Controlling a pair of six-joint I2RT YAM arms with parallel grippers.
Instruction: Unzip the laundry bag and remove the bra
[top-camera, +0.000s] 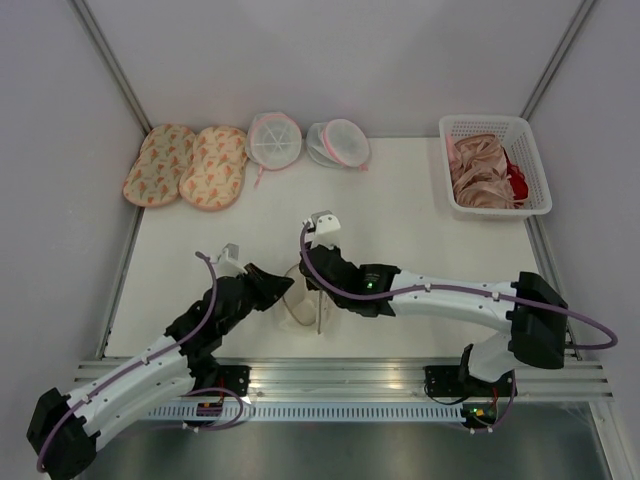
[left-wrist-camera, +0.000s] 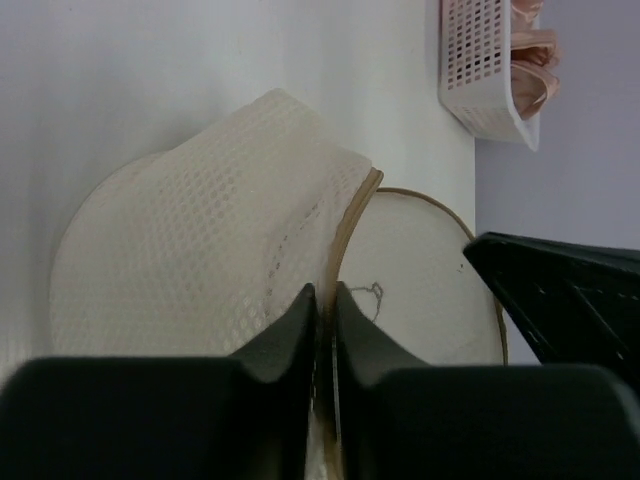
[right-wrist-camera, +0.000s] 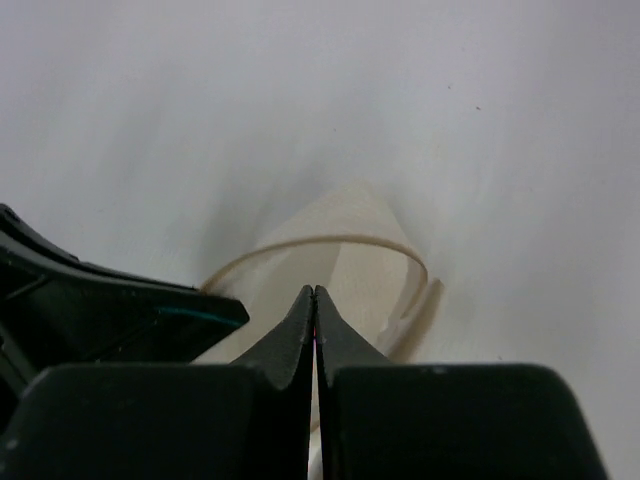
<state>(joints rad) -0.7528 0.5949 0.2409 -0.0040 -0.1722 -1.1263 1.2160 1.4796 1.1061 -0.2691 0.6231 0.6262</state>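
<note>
The laundry bag (top-camera: 303, 303) stands near the table's front, between my two grippers. In the left wrist view its mesh half (left-wrist-camera: 200, 240) is lifted off the flat half, which bears the dark mark (left-wrist-camera: 372, 298). My left gripper (left-wrist-camera: 325, 295) is slightly open at the tan edging between the halves. My right gripper (right-wrist-camera: 315, 292) is shut, with pale bag fabric (right-wrist-camera: 360, 240) passing between and below its fingers and the tan rim arching beyond them. No bra shows inside the bag. Pinkish-beige bra fabric (top-camera: 478, 170) lies in the basket.
A white basket (top-camera: 495, 122) at the back right also holds a red garment (top-camera: 517, 180). Two peach floral bags (top-camera: 185, 165) and two white mesh bags with pink trim (top-camera: 273, 138) lie along the back edge. The right gripper's body (left-wrist-camera: 570, 290) is close by the left one.
</note>
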